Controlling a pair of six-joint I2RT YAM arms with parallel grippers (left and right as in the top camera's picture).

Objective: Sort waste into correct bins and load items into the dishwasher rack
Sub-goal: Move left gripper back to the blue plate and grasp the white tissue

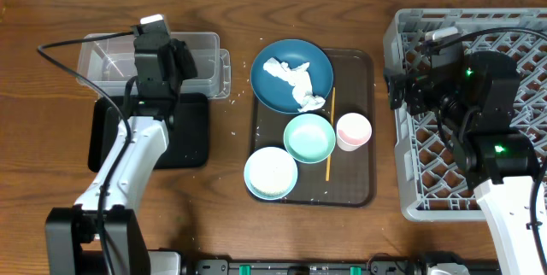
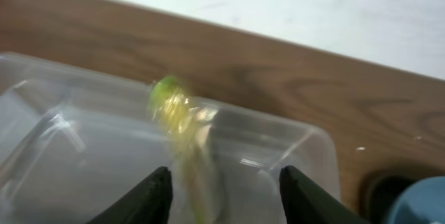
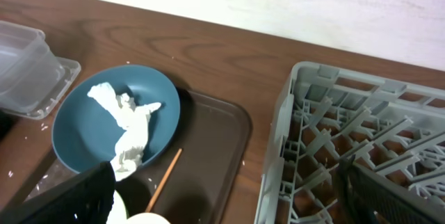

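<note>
My left gripper (image 2: 226, 200) hangs over the clear tub (image 2: 62, 147), its fingers (image 2: 149, 196) spread apart and gripping nothing. The yellow-green wrapper (image 2: 177, 116) shows as a blur in the gap between them, above the tub's inside; I cannot tell whether it touches the tub. The black tray (image 1: 192, 130) lies beside the tub on the side nearer me, partly under my arm. In the middle, the brown serving tray (image 1: 355, 78) carries the dark-blue dish (image 1: 312, 57) with crumpled tissues (image 1: 295, 83) on it, the mint-green bowl (image 1: 309, 137), the white bowl (image 1: 271, 172) and the pink-white cup (image 1: 352, 130). The yellow-orange stick (image 1: 329, 134) lies between the mint-green bowl and the cup. My right gripper (image 3: 222, 189) hovers at the left edge of the dishwasher rack (image 3: 361, 126), fingers (image 3: 76, 196) wide apart and empty.
</note>
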